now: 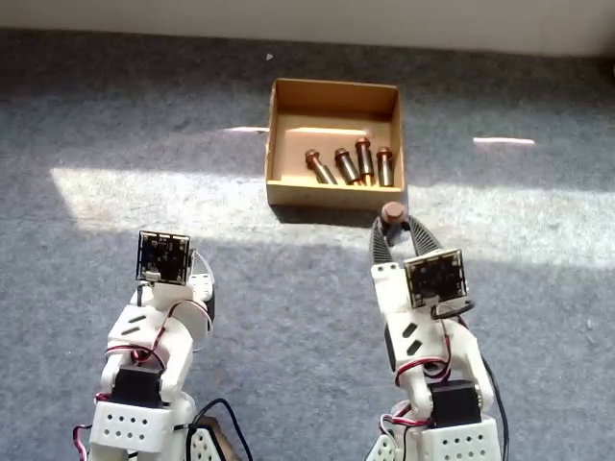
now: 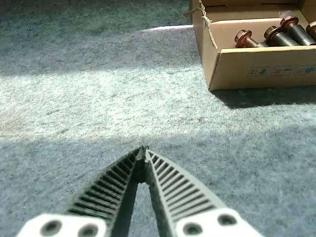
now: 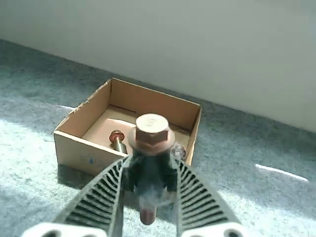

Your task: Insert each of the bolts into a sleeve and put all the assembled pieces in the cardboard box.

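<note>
Right gripper clamps a seemingly sleeved bolt; left gripper closed; high view shows four pieces in box.

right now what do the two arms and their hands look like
The left arm and right arm are white shells with black motor blocks, looped red, white and black cables, and a dark square board at each wrist. The left hand and right hand are grey and tapered, with ribbed slats.

Open carpet either side of the cardboard box, its near wall (low) just ahead of the right tool
</note>
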Available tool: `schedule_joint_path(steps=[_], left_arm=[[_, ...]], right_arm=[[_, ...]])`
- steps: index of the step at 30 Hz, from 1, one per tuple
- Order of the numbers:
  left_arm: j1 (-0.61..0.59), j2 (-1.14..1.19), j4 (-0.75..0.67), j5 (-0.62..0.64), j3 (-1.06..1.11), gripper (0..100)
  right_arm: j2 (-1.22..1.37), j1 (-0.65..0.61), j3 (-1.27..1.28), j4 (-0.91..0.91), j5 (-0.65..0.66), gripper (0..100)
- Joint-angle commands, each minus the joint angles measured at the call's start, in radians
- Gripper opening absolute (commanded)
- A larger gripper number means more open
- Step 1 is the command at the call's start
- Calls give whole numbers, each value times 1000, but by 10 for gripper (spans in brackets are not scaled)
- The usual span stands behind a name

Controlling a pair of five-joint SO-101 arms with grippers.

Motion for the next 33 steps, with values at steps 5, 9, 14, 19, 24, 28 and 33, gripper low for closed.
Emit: schedule_joint_path(steps=[5,9,14,19,24,28,33], left_arm=[[21,-1,5,6,28,7],[21,-1,5,6,28,7],[21,-1,5,6,28,7],[21,-1,5,6,28,7],[21,-1,5,6,28,7],[21,-1,5,6,28,7],[21,-1,5,6,28,7]], right_arm=[[446,7,-308,-124,12,5],[693,7,-404,-285,11,5],[998,7,-545,-461,8,5],[1288,7,-707,-547,8,5],[1531,7,-843,-601,8,5],[1672,8,-921,-613,8,5],[1768,10,-964,-611,8,6]])
